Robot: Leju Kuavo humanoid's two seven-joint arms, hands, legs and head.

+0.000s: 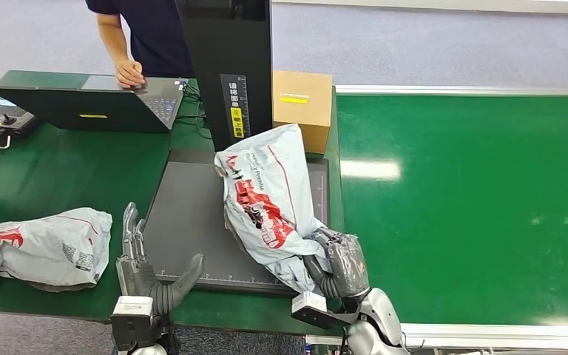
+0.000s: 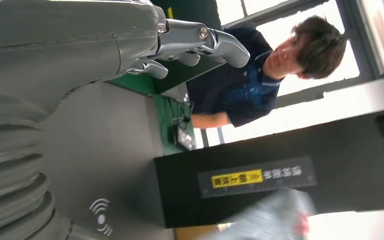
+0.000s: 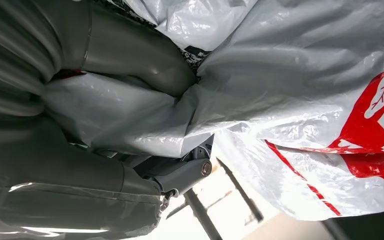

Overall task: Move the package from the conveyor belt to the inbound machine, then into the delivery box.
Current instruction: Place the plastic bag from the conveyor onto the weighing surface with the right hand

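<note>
Stretching across the right of the head view, the green conveyor belt [image 1: 473, 200] carries no parcel in the part shown; the task's thing has crossed to its left. Beside the belt lies the inbound machine [image 1: 192, 214], a dark flat platform with a black upright column [image 1: 225, 66] at its far end and a brown cardboard box [image 1: 303, 103] just right of that column.

Over the platform's right half hangs the package [image 1: 262, 196], a grey plastic mailer with red print. Its long axis runs from near right to far left, the far end reaching toward the foot of the column and the near end gathered in the right hand [image 1: 336, 266]. That hand is clamped on the bag's near corner, thumb and fingers [image 3: 130, 55] pinching bunched plastic in the right wrist view. The bag seems tilted up more than lying flat, though how much of it rests on the platform cannot be told.

At the near left edge of the platform, the left hand [image 1: 144, 262] holds nothing, its fingers apart and pointing away from the robot; it sits well left of the package, so the right hand is plainly the nearer and the one in charge. A second mailer [image 1: 44, 248] lies on the table at far left. A person's hand [image 1: 129, 74] rests on a laptop [image 1: 96, 103] beyond.

Judging by this, the next move is to lay the bag down leftward onto the platform.
</note>
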